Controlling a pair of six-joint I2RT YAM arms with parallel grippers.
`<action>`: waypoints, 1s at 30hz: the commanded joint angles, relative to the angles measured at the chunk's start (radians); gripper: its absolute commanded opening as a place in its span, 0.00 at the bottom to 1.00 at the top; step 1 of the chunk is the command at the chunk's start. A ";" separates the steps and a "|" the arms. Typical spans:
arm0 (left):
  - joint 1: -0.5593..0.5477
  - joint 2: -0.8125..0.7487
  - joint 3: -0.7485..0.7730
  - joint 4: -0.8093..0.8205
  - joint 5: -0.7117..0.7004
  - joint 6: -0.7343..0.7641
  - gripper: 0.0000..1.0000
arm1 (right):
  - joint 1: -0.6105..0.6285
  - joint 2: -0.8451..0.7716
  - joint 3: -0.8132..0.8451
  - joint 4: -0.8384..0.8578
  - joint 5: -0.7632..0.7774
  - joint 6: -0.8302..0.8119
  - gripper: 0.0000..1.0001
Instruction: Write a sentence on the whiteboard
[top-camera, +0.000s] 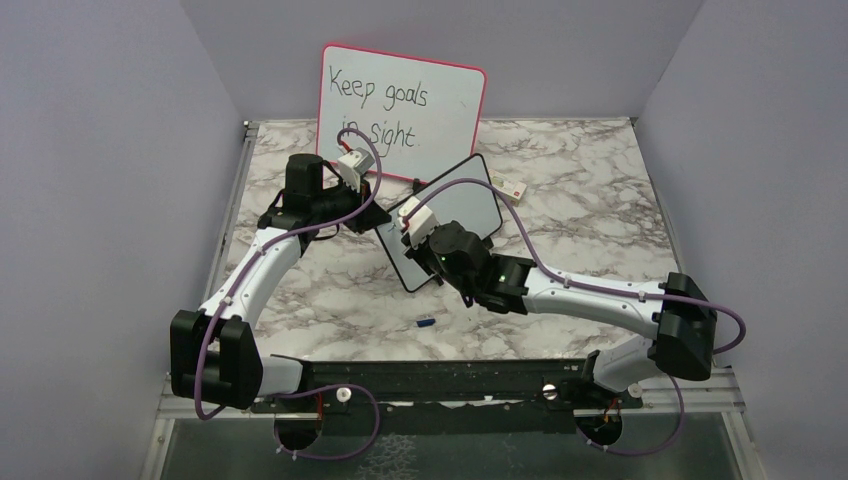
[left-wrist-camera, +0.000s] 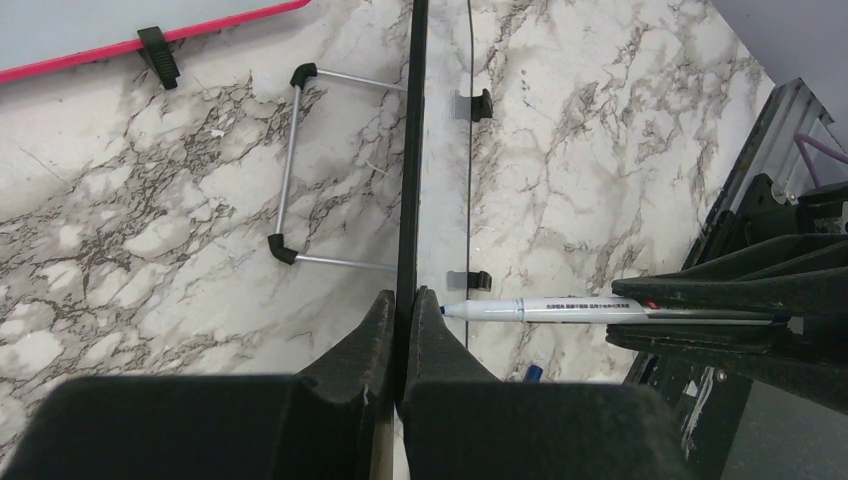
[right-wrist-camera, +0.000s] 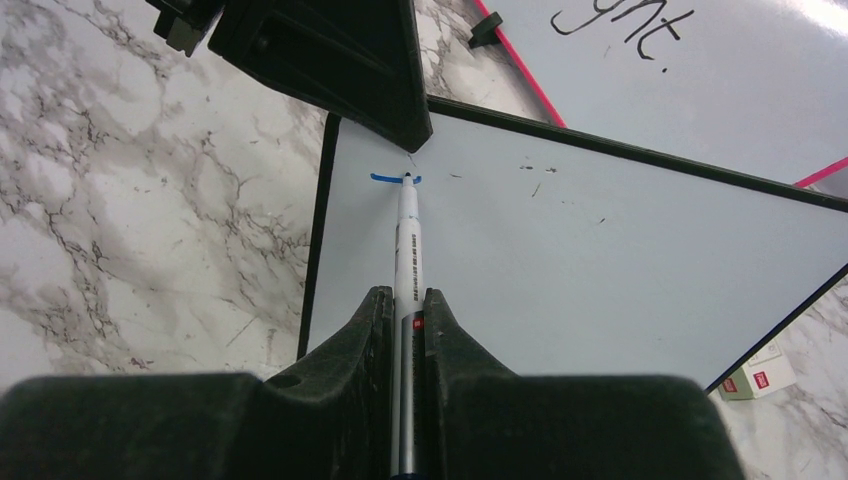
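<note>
The small black-framed whiteboard (top-camera: 470, 195) stands tilted on the marble table, below the pink board. My left gripper (left-wrist-camera: 407, 300) is shut on its frame edge, seen edge-on in the left wrist view (left-wrist-camera: 410, 150). My right gripper (right-wrist-camera: 405, 300) is shut on a white marker (right-wrist-camera: 407, 240), also in the left wrist view (left-wrist-camera: 560, 310). Its tip touches the board face (right-wrist-camera: 600, 270) near the upper left corner. A short blue stroke (right-wrist-camera: 383, 179) lies at the tip; no words of the sentence show. In the top view the left gripper (top-camera: 385, 212) and right gripper (top-camera: 430, 240) meet at the board's left side.
A larger pink-framed whiteboard (top-camera: 400, 105) with black handwriting "Keep goals in sight" stands at the back. A blue marker cap (top-camera: 424, 322) lies on the table in front. A small white box (top-camera: 508, 185) lies right of the boards. The small board's wire stand (left-wrist-camera: 285, 170) rests behind it.
</note>
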 joint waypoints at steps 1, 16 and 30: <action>-0.004 0.010 -0.022 -0.045 -0.107 0.053 0.00 | 0.005 -0.028 -0.017 0.012 -0.008 0.014 0.00; -0.006 0.011 -0.023 -0.047 -0.107 0.053 0.00 | 0.005 -0.015 -0.018 0.029 -0.007 0.018 0.00; -0.006 0.012 -0.024 -0.047 -0.103 0.053 0.00 | 0.005 0.001 -0.006 0.040 -0.010 0.018 0.00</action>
